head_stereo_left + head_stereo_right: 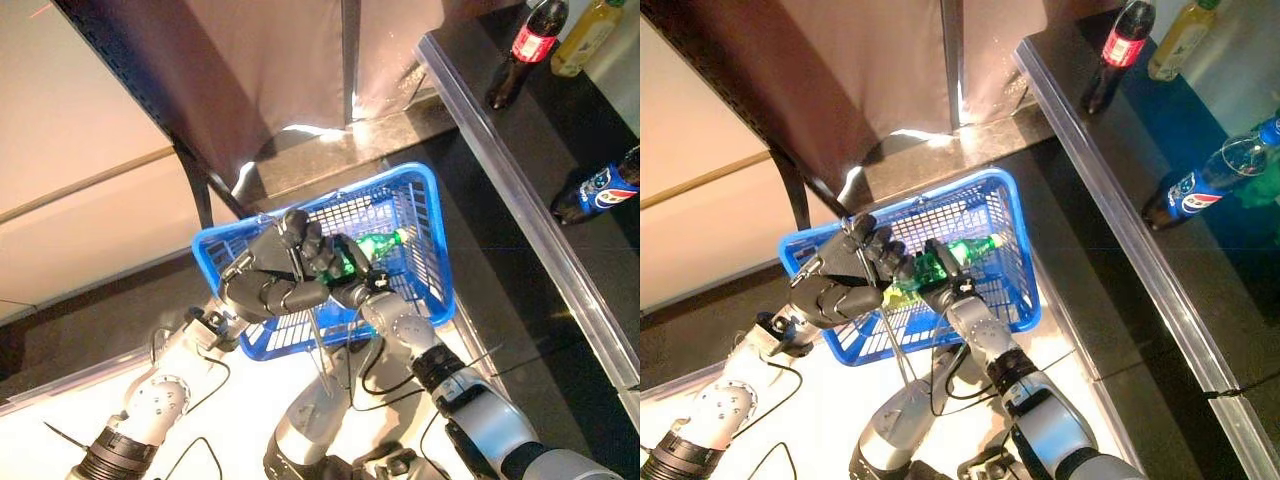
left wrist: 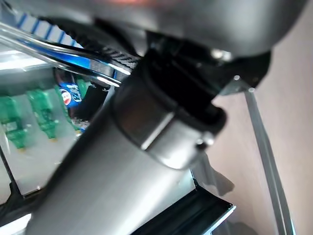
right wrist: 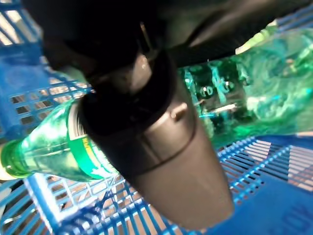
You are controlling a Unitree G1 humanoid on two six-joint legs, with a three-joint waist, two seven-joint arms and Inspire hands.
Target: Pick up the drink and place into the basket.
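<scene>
While my right hand [image 1: 345, 272] is reaching over the basket [image 1: 425, 215], I am listing what sits around it.

Bottle [image 1: 378, 243]: green, clear plastic, lying tilted with its cap toward the basket's right wall. I am clamping it, my fingers curling round its body, and carrying it inside the basket's rim; whether it is touching the mesh floor I cannot tell. By my judgement it is light to middling, stiff enough under a firm squeeze, smooth and a little slippery, so the labelled middle is the place to be holding it, not the narrow neck.

Basket: blue mesh, wire handle [image 1: 312, 320] rising at its near side. My left hand [image 1: 270, 275] is closing its fingers round that handle and holding the basket up.

Counter [image 1: 520, 200]: dark, beyond the basket's right side. Standing on it, well apart from the basket, are a red-label cola [image 1: 525, 45], a yellow bottle [image 1: 585, 35] beside that, and a blue-label cola [image 1: 605, 188] nearer.

Step, as I am judging it: bottle over the drop spot, release pending.
</scene>
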